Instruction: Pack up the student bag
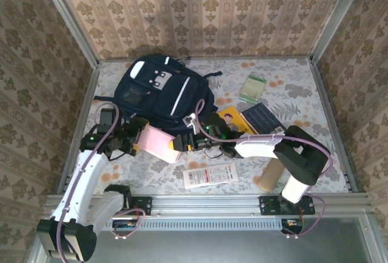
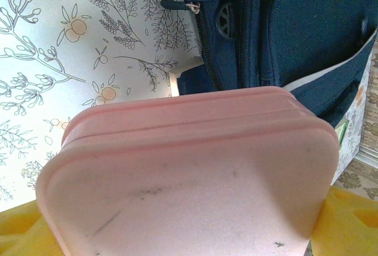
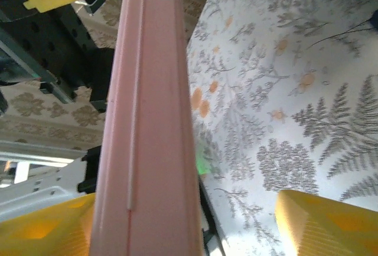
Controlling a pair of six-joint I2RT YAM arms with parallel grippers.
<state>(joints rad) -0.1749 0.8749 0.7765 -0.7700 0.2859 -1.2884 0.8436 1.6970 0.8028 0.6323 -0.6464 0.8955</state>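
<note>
The student bag [image 1: 159, 88], a navy backpack with white patches, lies at the back left of the table; its zipped fabric [image 2: 283, 32] shows just beyond the left gripper. A pink hard case [image 1: 159, 143] hangs in front of the bag between both grippers. My left gripper [image 1: 140, 137] is shut on one end of the case [image 2: 189, 173], with its yellow pads [image 2: 23, 235] against both sides. My right gripper [image 1: 182, 143] straddles the other end [image 3: 147, 150] and is open [image 3: 189, 220]. One of its pads [image 3: 47, 226] touches the case; the other [image 3: 322, 223] stands well clear.
A white labelled packet [image 1: 209, 175] and a cardboard tube [image 1: 271, 175] lie near the front edge. A yellow booklet [image 1: 233, 117], a navy booklet [image 1: 262, 117] and a green packet [image 1: 253, 87] lie right of the bag. Patterned walls enclose the table.
</note>
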